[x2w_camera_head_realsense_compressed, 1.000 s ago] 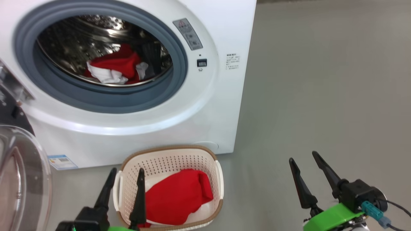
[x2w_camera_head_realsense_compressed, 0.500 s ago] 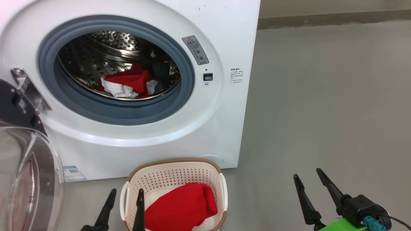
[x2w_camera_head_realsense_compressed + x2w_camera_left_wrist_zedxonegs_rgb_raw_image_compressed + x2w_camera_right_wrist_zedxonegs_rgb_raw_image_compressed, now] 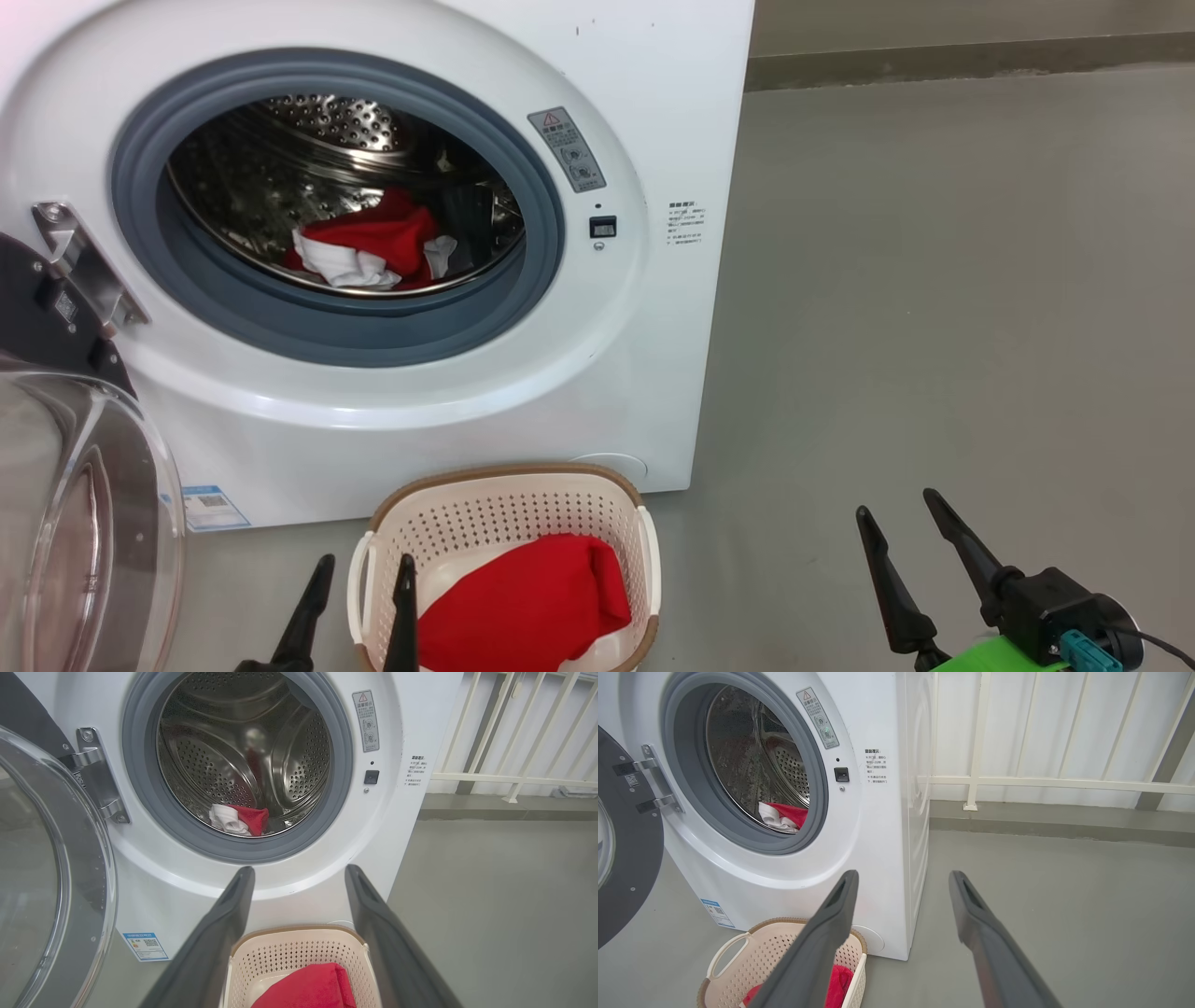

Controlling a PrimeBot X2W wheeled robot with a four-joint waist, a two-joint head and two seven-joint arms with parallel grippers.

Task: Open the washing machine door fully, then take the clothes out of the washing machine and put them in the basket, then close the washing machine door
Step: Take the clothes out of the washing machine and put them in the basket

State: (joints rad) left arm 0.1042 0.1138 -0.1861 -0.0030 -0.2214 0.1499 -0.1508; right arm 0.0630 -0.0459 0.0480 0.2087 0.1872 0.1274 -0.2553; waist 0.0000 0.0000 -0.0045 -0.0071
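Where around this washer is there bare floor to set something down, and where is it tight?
The wide grey floor right of the washing machine and basket is bare. A narrow strip lies between the open washing machine door and the basket. Crowded: directly below the drum opening, where the basket, already holding red clothes, stands.

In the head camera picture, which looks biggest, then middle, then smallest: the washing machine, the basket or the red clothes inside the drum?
1. washing machine
2. basket, cut off by the picture's bottom edge
3. red clothes in the drum; they lie farther back, so their true size against the basket is unsure.
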